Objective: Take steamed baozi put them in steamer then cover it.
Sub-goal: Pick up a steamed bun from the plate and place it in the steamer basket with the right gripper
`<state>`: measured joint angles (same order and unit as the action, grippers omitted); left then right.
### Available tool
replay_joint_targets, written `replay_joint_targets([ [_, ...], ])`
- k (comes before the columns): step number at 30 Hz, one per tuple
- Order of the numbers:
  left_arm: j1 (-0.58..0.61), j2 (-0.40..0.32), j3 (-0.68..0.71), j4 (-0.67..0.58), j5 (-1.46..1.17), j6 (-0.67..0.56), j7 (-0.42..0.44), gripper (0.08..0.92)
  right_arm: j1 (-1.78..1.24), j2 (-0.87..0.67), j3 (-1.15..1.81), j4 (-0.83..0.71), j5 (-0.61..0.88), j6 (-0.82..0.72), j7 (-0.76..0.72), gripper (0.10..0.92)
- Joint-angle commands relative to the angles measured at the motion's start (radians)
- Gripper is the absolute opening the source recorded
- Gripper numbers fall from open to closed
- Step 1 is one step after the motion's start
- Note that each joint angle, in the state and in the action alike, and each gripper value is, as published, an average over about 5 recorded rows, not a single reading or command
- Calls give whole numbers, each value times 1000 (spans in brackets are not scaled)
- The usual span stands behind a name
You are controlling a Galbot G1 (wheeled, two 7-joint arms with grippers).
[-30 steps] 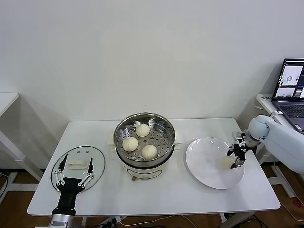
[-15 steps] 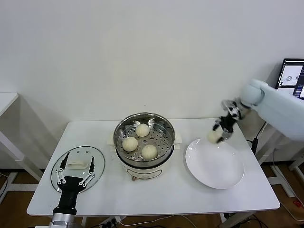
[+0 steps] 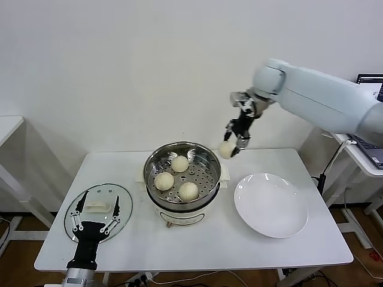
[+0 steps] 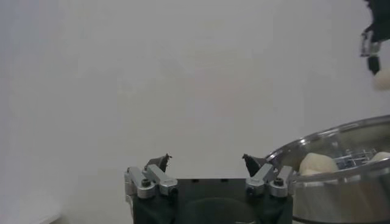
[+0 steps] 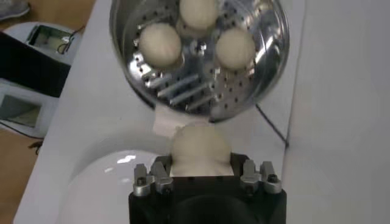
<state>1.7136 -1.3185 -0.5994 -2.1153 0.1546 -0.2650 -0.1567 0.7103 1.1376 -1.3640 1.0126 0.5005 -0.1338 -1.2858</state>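
Observation:
The steel steamer (image 3: 182,157) stands mid-table on its white base and holds three baozi (image 3: 179,163), (image 3: 164,180), (image 3: 188,191). My right gripper (image 3: 230,146) is shut on the fourth baozi (image 3: 227,149) and holds it in the air just above the steamer's right rim. The right wrist view shows that baozi (image 5: 199,145) between the fingers with the steamer (image 5: 256,79) below. The glass cover (image 3: 98,210) with its white handle lies flat on the table at the left. My left gripper (image 3: 94,221) hovers open at the cover's near edge; it also shows in the left wrist view (image 4: 206,163).
The white plate (image 3: 270,204) lies bare at the steamer's right. A laptop (image 3: 372,97) stands on a side table at the far right. The white table (image 3: 197,245) ends close to the front. A wall stands behind.
My right gripper lifted the baozi off the plate and carried it up and left to above the steamer's right rim. The left arm has not moved.

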Motion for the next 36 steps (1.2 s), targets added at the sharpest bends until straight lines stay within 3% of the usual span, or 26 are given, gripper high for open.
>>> replay_joint_targets([
  [1, 2, 1, -2, -1, -2, -2, -2, 823, -11, 171, -69, -24, 17, -15, 49, 662],
  [36, 1, 0, -14, 6, -2, -18, -9, 823, -159, 229, -72, -127, -90, 2, 83, 666],
])
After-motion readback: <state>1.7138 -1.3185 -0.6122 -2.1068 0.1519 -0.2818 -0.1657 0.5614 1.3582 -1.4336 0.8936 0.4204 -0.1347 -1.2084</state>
